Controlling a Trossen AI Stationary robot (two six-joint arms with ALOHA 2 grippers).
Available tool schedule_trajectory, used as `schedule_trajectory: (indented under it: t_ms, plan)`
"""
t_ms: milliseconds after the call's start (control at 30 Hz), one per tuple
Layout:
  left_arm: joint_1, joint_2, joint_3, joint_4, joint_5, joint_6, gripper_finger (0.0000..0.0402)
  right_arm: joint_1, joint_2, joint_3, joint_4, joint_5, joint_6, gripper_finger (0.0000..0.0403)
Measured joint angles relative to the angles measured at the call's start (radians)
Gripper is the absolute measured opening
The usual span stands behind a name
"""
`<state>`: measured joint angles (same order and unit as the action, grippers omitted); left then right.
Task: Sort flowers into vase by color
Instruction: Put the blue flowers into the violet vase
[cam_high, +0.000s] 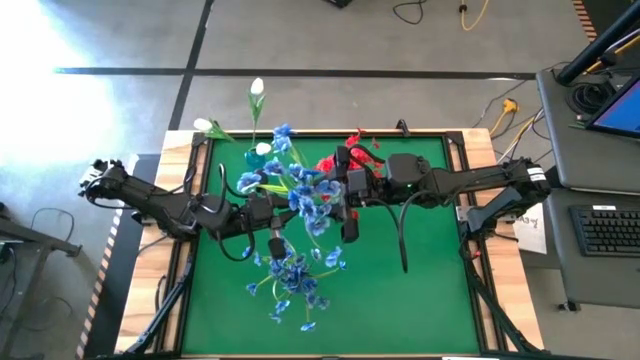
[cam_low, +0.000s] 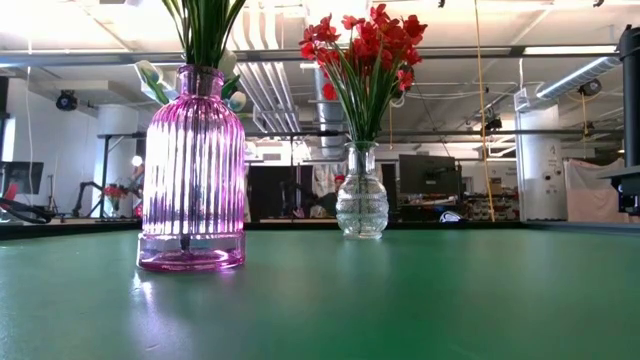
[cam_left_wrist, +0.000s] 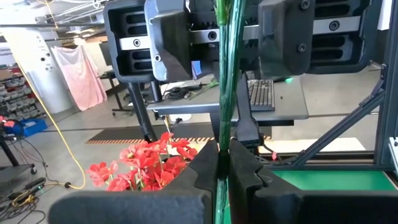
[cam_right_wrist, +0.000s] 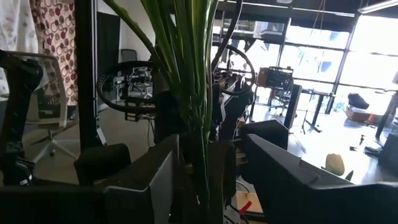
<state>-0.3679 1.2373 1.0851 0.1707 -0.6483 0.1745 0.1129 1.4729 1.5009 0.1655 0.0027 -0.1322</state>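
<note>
Red flowers (cam_low: 365, 45): already standing in the clear vase (cam_low: 361, 205), centre of the low view.
Pink vase (cam_low: 192, 170): left in the low view, holding green stems of blue flowers; its blooms run off the top.
Blue flowers (cam_high: 298, 195): a bunch in mid-frame of the high view, held up between both arms; looks like the colour already in the pink vase.
Left gripper (cam_left_wrist: 224, 165): clamped shut on the blue bunch's green stems.
Right gripper (cam_right_wrist: 208, 168): fingers part-spread either side of the same stems; I can't tell if they pinch.
View difference: only the low view shows the vases clearly; only the high view shows the blue bunch whole.
</note>
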Motion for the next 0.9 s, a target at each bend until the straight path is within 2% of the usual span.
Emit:
schedule_trajectory:
  t_ms: [167, 400, 567, 667, 767, 900]
  plan:
    - [0.002, 0.000, 0.000, 0.000, 0.000, 0.000, 0.0000, 0.000, 0.001, 0.000, 0.004, 0.000, -0.011, 0.0130]
    - [0.003, 0.000, 0.000, 0.004, -0.001, 0.000, 0.0000, 0.000, 0.003, 0.016, -0.012, -0.008, -0.029, 0.0024]
    - [0.003, 0.000, 0.000, 0.013, -0.009, -0.010, 0.0000, 0.000, 0.004, 0.021, -0.013, -0.011, -0.042, 0.0015]
    - [-0.003, -0.004, 0.000, 0.013, -0.014, -0.003, 0.0015, 0.000, 0.003, 0.026, -0.013, -0.011, -0.048, 0.0014]
    - [-0.016, -0.010, 0.014, -0.020, -0.014, 0.000, 0.0052, 0.000, -0.007, 0.029, -0.015, -0.012, -0.050, 0.0013]
    - [-0.033, -0.022, 0.071, -0.120, -0.016, 0.000, 0.0122, 0.003, -0.043, 0.024, -0.008, -0.012, -0.061, 0.0013]
